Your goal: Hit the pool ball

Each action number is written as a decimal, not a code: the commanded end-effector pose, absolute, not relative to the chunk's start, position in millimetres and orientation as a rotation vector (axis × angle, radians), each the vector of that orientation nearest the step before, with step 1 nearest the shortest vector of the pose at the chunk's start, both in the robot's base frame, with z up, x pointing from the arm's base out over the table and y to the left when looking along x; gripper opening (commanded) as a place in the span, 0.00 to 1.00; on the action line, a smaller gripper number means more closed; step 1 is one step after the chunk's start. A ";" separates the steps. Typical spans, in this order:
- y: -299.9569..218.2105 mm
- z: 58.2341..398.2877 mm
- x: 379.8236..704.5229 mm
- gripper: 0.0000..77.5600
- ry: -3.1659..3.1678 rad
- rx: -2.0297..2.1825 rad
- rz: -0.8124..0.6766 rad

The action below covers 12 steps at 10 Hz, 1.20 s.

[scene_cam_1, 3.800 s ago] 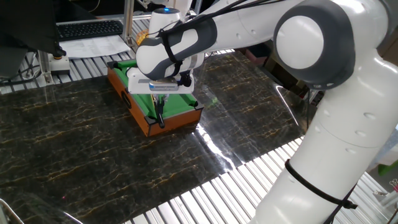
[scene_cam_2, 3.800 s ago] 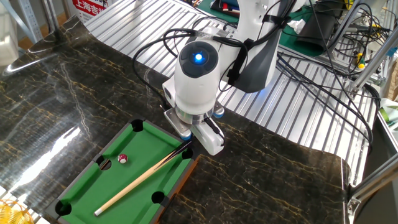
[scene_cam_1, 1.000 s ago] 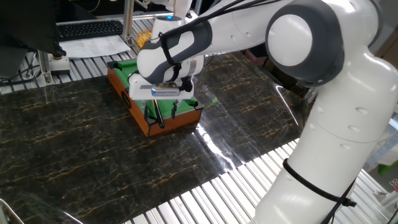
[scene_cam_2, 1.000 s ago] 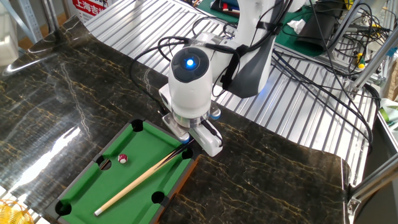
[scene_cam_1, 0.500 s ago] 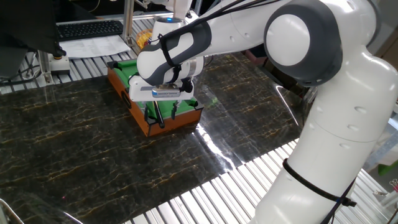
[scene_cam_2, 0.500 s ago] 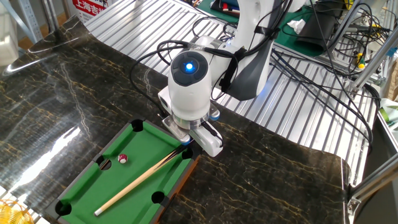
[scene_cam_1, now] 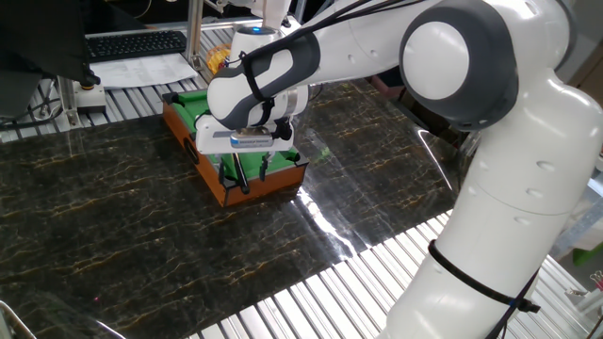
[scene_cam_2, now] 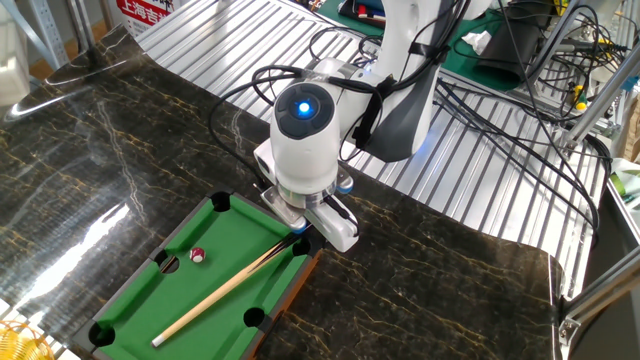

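The miniature pool table [scene_cam_2: 140, 290] has green felt and orange walls; it also shows in one fixed view [scene_cam_1: 212, 174]. The tiny red pool ball [scene_cam_2: 198, 255] lies on the felt near a side pocket; in the other view the arm hides it. The tan cue stick [scene_cam_2: 225, 291] lies diagonally on the felt, its dark end [scene_cam_1: 242, 176] at the near end wall. My gripper [scene_cam_1: 244, 171] hangs over that end, fingers [scene_cam_1: 223, 169] spread either side of the cue's dark end, apart from it. The ball is well away from the gripper.
The pool table sits on a dark marble tabletop [scene_cam_1: 113, 235] ringed by ribbed metal [scene_cam_2: 230, 40]. A keyboard [scene_cam_1: 137, 42] and papers lie behind it. Cables [scene_cam_2: 500, 110] run at the back. The arm's big white links [scene_cam_1: 490, 188] fill the right side.
Since 3.8 s ago the hand has shifted slightly left and lower over the table's end and its fingers have spread. The cue and ball have not moved. Nothing changed in the last second.
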<state>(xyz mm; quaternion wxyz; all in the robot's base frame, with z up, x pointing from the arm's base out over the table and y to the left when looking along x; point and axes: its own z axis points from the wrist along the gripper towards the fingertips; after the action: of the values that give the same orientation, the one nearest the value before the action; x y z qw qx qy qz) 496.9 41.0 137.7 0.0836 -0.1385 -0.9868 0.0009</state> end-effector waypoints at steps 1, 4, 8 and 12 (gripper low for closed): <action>40.6 136.9 497.3 1.00 -2.948 -0.409 0.001; 40.5 134.7 496.8 1.00 -2.949 -0.401 -0.002; 40.7 134.3 496.7 1.00 -2.951 -0.390 -0.004; 40.7 134.3 496.7 1.00 -2.952 -0.389 -0.004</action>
<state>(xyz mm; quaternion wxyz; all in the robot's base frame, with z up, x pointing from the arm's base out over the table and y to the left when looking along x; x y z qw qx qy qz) 495.8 40.8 133.1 0.0837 -0.1308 -0.9879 -0.0008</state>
